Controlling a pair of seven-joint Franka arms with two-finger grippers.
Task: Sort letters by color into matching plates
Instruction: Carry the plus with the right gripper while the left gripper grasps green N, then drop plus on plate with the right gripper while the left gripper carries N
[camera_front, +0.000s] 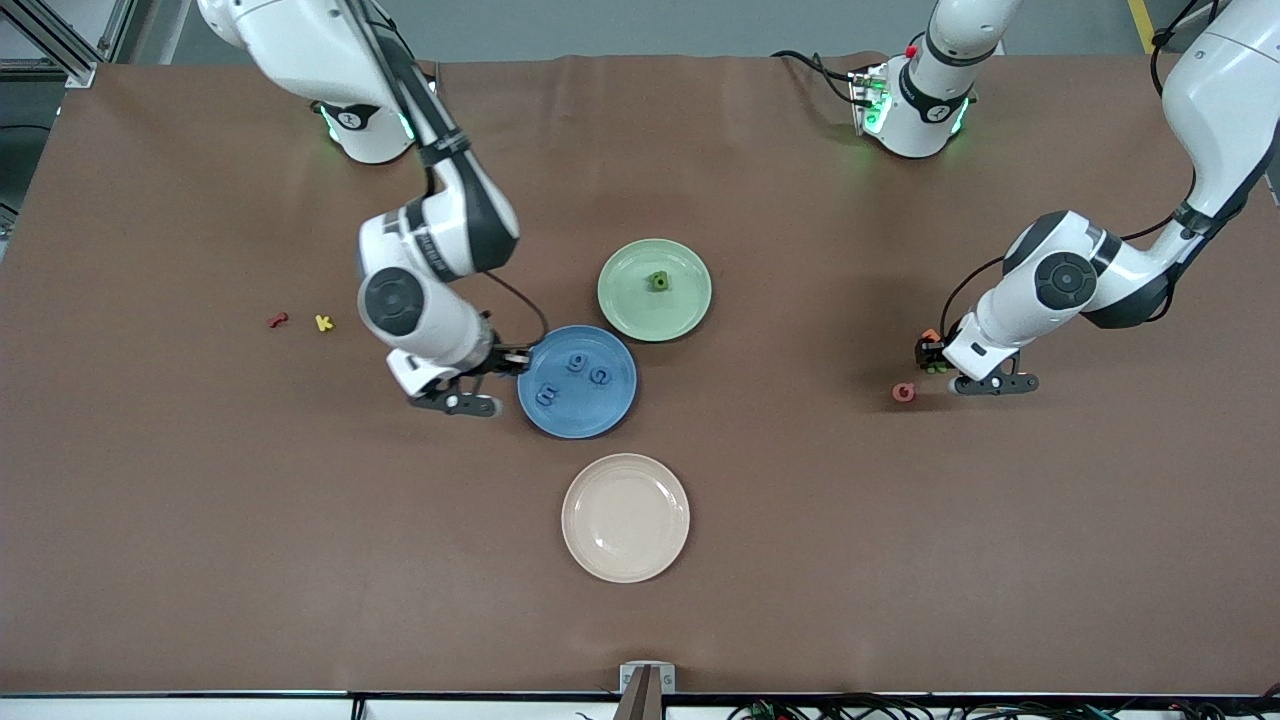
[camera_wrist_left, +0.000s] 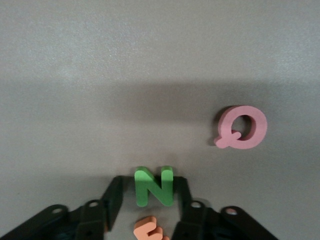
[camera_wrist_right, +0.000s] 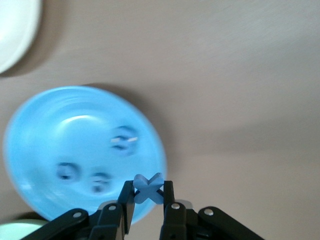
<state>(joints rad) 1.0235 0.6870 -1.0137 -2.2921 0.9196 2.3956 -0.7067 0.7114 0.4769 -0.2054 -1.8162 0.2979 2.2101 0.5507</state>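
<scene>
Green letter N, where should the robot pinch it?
Pinch the green foam letter N across its two straight outer legs, coming straight down: it lies flat on the brown table, and those sides are flat and parallel. The left gripper is low around it. The right gripper holds a blue foam X over the blue round plate's edge.

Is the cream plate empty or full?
Empty. The cream plate shows only its bare surface in the front view; no letters lie in it.
</scene>
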